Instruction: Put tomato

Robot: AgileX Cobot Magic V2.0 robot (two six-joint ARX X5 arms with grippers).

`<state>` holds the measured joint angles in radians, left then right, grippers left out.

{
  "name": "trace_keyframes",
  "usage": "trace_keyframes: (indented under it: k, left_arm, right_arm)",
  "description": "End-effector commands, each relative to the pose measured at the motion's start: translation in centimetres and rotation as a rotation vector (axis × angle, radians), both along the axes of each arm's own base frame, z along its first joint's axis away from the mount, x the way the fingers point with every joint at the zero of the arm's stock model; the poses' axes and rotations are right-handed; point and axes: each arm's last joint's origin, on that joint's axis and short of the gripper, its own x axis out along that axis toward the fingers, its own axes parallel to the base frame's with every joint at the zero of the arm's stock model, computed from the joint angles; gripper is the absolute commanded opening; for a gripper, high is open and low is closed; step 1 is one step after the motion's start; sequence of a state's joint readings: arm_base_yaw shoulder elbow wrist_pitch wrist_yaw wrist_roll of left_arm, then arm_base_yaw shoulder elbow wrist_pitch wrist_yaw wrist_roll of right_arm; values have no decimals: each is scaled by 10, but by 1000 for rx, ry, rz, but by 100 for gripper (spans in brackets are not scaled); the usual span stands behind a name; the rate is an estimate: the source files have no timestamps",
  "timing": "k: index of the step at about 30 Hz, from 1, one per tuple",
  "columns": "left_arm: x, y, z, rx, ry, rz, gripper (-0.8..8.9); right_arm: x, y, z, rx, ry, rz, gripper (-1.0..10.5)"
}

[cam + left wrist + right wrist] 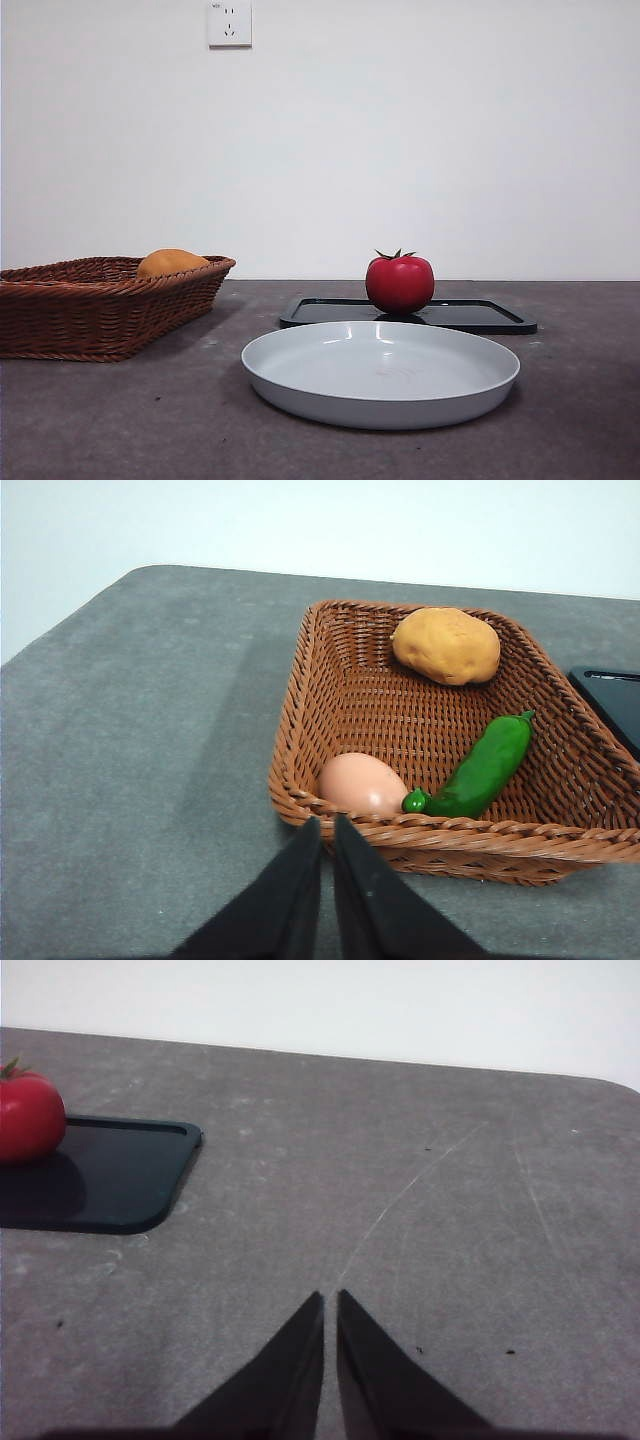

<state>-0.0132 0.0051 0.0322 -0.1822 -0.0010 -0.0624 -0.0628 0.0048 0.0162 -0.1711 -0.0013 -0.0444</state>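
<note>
The glossy red tomato (400,283) with a dark green stem stands upright on a flat black tray (470,316) behind the plate; the right wrist view catches the tomato (28,1117) at its edge, on the tray (110,1175). My right gripper (330,1305) hangs shut over bare table, well away from the tomato. My left gripper (327,830) is shut too, just outside the near rim of the wicker basket (330,695). Neither arm shows in the front view.
A shallow grey plate (380,372) sits at the front centre. The wicker basket (100,305) at the left holds an orange-yellow fruit (446,645), a green pepper (480,770) and an egg (362,783). The tray's corner (612,702) lies beside the basket.
</note>
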Motion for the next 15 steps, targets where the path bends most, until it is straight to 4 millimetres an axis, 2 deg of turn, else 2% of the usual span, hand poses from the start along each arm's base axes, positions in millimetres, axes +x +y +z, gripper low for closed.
trace_keyframes:
  k: [1,15]
  left_arm:
    - [1,0,-8,6,25,1,20]
    - [1,0,-8,6,25,1,20]
  right_arm:
    - [0,0,-3,9,12,-4,16]
    - [0,0,0,18,-13,4,16]
